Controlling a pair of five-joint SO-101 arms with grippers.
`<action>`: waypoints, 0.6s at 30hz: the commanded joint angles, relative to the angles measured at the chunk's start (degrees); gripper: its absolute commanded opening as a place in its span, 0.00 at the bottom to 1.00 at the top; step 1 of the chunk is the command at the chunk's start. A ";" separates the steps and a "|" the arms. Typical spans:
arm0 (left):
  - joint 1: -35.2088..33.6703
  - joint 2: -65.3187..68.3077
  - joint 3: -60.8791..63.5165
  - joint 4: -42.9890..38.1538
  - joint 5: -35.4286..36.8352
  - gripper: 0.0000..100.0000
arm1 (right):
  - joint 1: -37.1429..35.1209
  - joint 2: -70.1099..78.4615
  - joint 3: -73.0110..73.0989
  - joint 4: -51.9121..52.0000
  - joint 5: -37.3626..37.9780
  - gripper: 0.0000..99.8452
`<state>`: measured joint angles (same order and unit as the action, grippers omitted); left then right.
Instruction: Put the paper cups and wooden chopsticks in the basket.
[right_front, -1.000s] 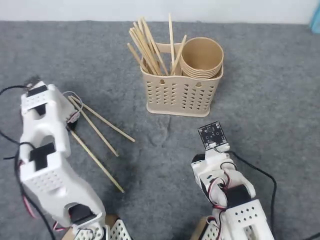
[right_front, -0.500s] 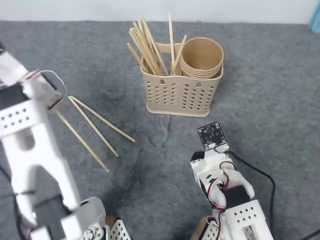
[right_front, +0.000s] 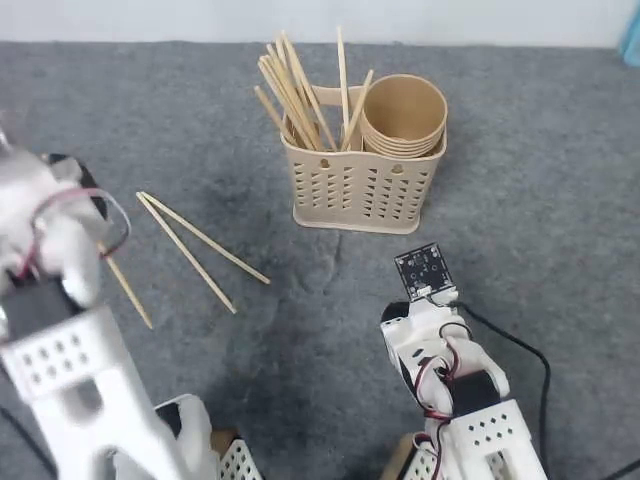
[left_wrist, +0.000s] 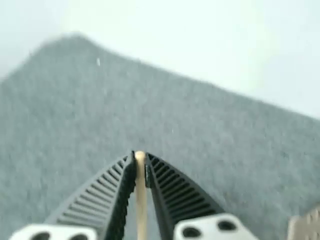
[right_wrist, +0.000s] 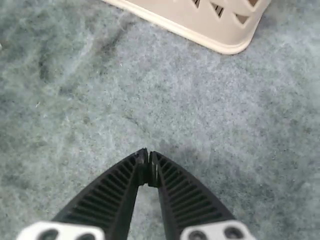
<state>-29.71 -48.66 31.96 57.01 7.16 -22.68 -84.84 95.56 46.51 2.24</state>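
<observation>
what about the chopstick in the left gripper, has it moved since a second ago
Yes. The chopstick shut in the left gripper has shifted left in the high view, away from the two loose chopsticks and the basket.

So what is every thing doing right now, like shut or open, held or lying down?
Left gripper: shut on one chopstick.
Held chopstick: pinched in the left gripper.
Loose chopsticks: two, lying flat on the carpet.
Basket: upright, holding cups and chopsticks.
Paper cups: stacked, upright in the basket.
Basket chopsticks: standing on end, leaning.
Right gripper: shut, empty.
</observation>
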 joint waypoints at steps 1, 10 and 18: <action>1.67 -13.10 7.96 -8.18 -1.05 0.01 | 0.57 -1.10 1.23 -1.19 1.05 0.01; 10.02 -27.87 6.46 -17.76 -1.14 0.01 | 1.36 -1.19 1.23 -1.36 1.05 0.01; 21.54 -25.05 6.37 -44.57 -1.05 0.01 | 1.36 -1.19 1.23 -1.36 1.05 0.01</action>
<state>-11.34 -76.09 40.40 21.49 6.46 -21.89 -84.84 95.56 46.33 2.24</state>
